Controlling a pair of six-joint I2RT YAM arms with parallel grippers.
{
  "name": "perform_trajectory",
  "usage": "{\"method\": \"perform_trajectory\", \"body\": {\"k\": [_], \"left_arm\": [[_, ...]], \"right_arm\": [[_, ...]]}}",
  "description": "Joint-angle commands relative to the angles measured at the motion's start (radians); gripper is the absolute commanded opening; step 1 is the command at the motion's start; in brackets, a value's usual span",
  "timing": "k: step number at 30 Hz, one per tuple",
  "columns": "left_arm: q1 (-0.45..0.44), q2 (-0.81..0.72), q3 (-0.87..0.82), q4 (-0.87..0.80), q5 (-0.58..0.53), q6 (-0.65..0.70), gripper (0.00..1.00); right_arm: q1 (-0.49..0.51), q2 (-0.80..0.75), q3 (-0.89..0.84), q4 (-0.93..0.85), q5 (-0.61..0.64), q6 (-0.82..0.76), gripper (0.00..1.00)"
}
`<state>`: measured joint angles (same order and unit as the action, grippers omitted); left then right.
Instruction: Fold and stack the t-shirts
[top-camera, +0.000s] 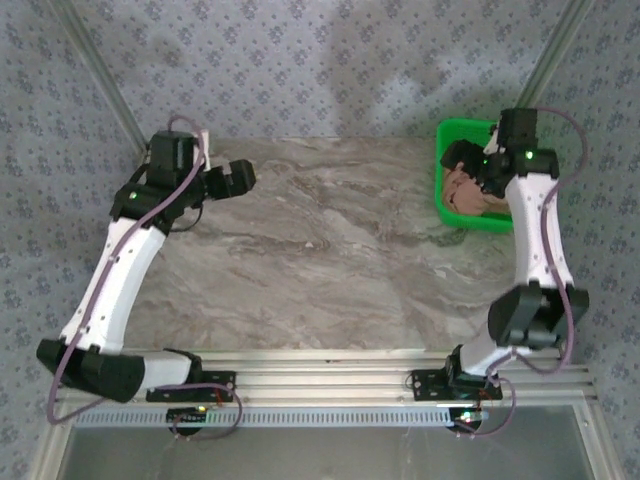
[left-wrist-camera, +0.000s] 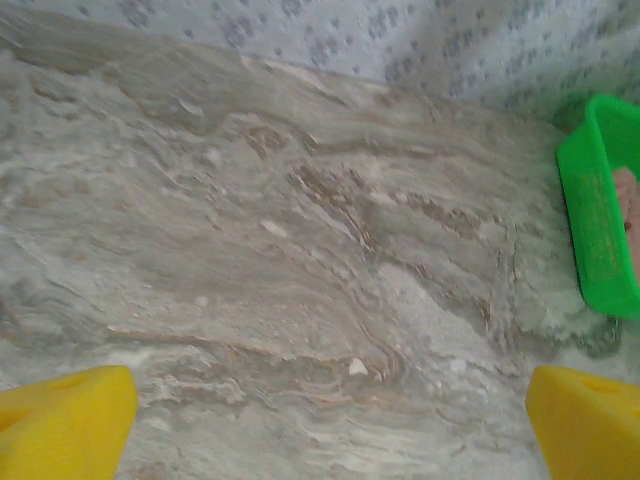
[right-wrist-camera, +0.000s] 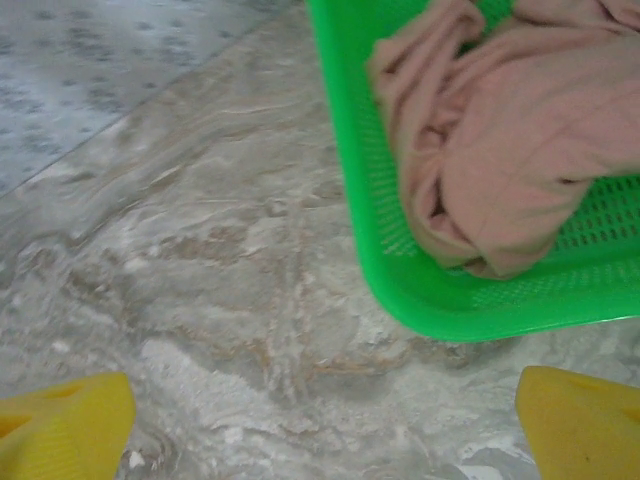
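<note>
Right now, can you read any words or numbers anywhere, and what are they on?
None can be read.
The pink t-shirt lies crumpled in the green basket; no print or letters show on it.
The patterned wall has little flower shapes, not writing.

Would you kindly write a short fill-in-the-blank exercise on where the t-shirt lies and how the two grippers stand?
1. The salmon-pink t-shirt lies crumpled inside the ____ basket.
2. The right gripper hovers beside the basket with its jaws ____.
3. The left gripper hangs over the bare table and holds ____.
Missing words: green; open; nothing.
</note>
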<state>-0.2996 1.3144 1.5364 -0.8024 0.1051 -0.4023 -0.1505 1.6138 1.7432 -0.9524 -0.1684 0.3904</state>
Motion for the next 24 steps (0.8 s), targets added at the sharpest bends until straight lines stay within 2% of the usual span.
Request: {"method": "perform_trajectory", "body": {"k": [1,8,14,18,24], "left_arm": [[-0.027,0.051,0.057,-0.092,0.066,0.01,1.0],[-0.105,0.115,0.093,-0.098,0.076,0.034,1.0],[-0.183,0.067,0.054,-0.009,0.102,0.061,1.0],[-0.225,0.018,0.045,0.048,0.107,0.083,1.0],[-0.278,-0.068,0.003,0.133,0.074,0.103,1.0]], "right_arm": [[-0.08,0.125,0.091,-0.139,-0.026,0.044,0.99],[-0.135,0.36,0.228,-0.125,0.035,0.028,0.95],[-0.145,0.496,0.252,-0.083,0.076,0.043,0.91],[-0.156,0.55,0.239,-0.01,0.059,0.076,0.85],[-0.161,0.633,0.274,0.008,0.059,0.116,0.69]]}}
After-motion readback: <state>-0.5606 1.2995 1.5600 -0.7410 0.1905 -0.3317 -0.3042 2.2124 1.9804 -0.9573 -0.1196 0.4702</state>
